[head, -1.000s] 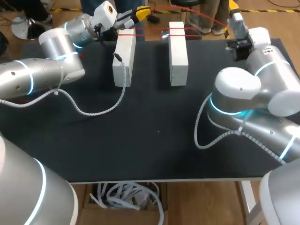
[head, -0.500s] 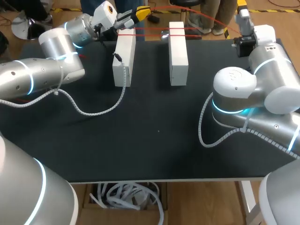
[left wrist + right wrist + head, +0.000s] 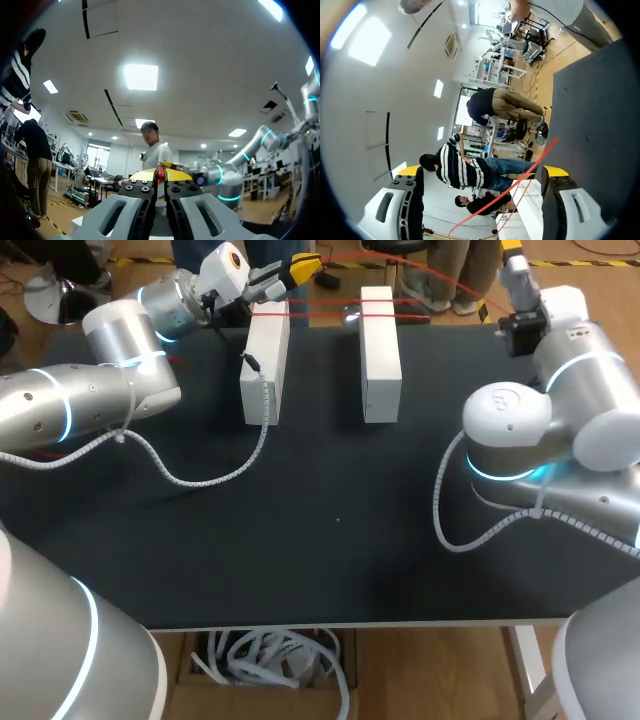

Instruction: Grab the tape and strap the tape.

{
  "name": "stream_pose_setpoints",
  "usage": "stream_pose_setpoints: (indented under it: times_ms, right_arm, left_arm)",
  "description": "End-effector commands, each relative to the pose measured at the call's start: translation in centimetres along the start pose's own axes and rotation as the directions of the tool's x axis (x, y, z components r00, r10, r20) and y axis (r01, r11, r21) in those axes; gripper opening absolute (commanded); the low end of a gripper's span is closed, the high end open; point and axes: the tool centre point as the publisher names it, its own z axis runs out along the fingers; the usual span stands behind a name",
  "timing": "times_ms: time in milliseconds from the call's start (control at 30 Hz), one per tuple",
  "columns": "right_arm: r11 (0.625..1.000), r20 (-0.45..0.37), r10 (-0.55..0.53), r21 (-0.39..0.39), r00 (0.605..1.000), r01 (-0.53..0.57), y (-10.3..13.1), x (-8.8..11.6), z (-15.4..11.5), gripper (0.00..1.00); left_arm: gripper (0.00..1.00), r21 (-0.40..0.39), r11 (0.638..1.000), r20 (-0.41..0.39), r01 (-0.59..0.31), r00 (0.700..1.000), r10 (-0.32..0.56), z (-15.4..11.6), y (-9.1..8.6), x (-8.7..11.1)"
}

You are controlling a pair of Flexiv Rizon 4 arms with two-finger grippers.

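Two white blocks, the left block [image 3: 265,360] and the right block [image 3: 380,350], stand side by side at the table's far edge. Red tape [image 3: 320,308] runs across both of their far ends, and a loose strand arcs off behind them. My left gripper [image 3: 300,267] sits just past the left block's far end. In the left wrist view the left gripper [image 3: 160,175] is shut on the red tape [image 3: 161,176]. My right gripper [image 3: 512,252] is at the far right corner. In its wrist view the right gripper [image 3: 480,172] is wide open; the tape [image 3: 520,187] passes between its fingers, untouched.
A grey ribbed cable [image 3: 200,480] trails from the left block across the black table [image 3: 330,540] toward my left arm. Another such cable [image 3: 440,510] loops beside my right arm's elbow. The right block [image 3: 532,210] lies to the left of the right gripper.
My right arm has swung back and to the right, carrying its open gripper further toward the far edge. The left arm, tape and blocks have stayed put.
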Motion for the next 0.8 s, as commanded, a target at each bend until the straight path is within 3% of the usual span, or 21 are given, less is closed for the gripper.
stream_pose_setpoints:
  times_ms: [33, 633, 667, 700, 767, 800]
  right_arm:
    - [1.000, -0.007, -0.006, 0.005, 1.000, 0.006, 0.24, 0.06, 0.42, 1.00]
    - [0.999, -0.016, -0.041, 0.022, 0.999, 0.041, -0.02, 0.00, 1.34, 1.00]
    - [0.999, -0.016, -0.045, 0.025, 0.999, 0.045, -0.03, -0.05, 1.35, 0.89]
    - [0.999, -0.015, -0.047, 0.026, 0.999, 0.048, -0.06, -0.09, 1.34, 0.71]
    - [0.998, -0.015, -0.049, 0.028, 0.999, 0.049, -0.10, -0.11, 1.32, 0.61]
    - [0.998, -0.016, -0.050, 0.030, 0.999, 0.051, -0.11, -0.11, 1.31, 0.46]
  left_arm:
    - [0.00, 0.001, 1.000, -0.005, 0.001, 1.000, -0.001, -0.06, 0.08, -0.19]
    - [0.00, 0.001, 1.000, -0.005, 0.001, 1.000, -0.001, -0.06, 0.08, -0.19]
    - [0.00, 0.001, 1.000, -0.005, 0.001, 1.000, -0.001, -0.06, 0.08, -0.19]
    - [0.00, 0.001, 1.000, -0.005, 0.001, 1.000, -0.001, -0.06, 0.08, -0.19]
    - [0.00, 0.001, 1.000, -0.005, 0.001, 1.000, -0.001, -0.06, 0.08, -0.19]
    - [0.00, 0.001, 1.000, -0.005, 0.001, 1.000, -0.001, -0.06, 0.08, -0.19]
